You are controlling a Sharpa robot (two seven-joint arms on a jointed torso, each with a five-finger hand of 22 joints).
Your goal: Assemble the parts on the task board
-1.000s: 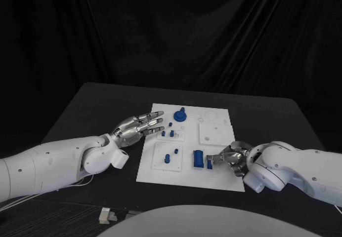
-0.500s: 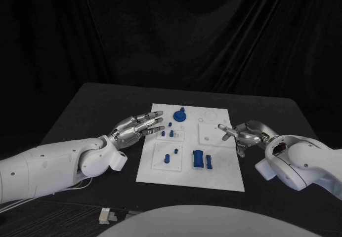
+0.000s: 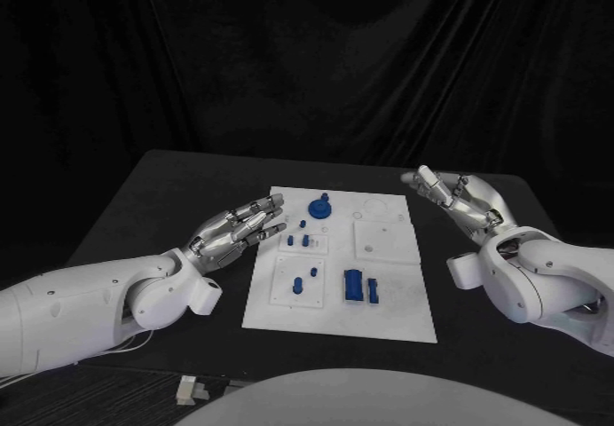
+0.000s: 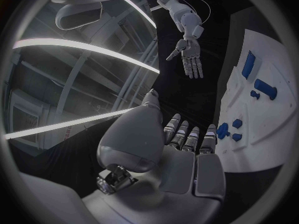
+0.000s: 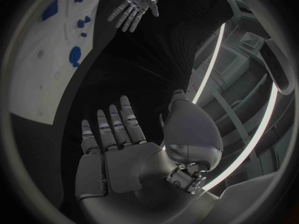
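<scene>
Parts on the task board (image 3: 384,311) look mostly seated, judging from the head view: the white plate lies in the middle of the black table (image 3: 167,191), and every blue piece I can make out stands in or on it, none loose on the table. I count a round knobbed part (image 3: 321,209) near the far edge, two small pegs (image 3: 301,239) side by side below it, two more small pieces (image 3: 303,277) in the near-left square, and a large block (image 3: 353,285) with a slimmer bar (image 3: 375,290) just beside it. The far-right circle and the square beneath it show no blue, so some steps may remain — I cannot tell. Both hands are lifted off the board, holding nothing: the left hand (image 3: 237,229) just beside its left edge, the right hand (image 3: 458,201) spread off its far-right corner.

From the left wrist, that hand (image 4: 187,149) has its fingers extended toward the board, empty.

From the right wrist — the right hand (image 5: 115,139) likewise flat and spread, empty.
</scene>
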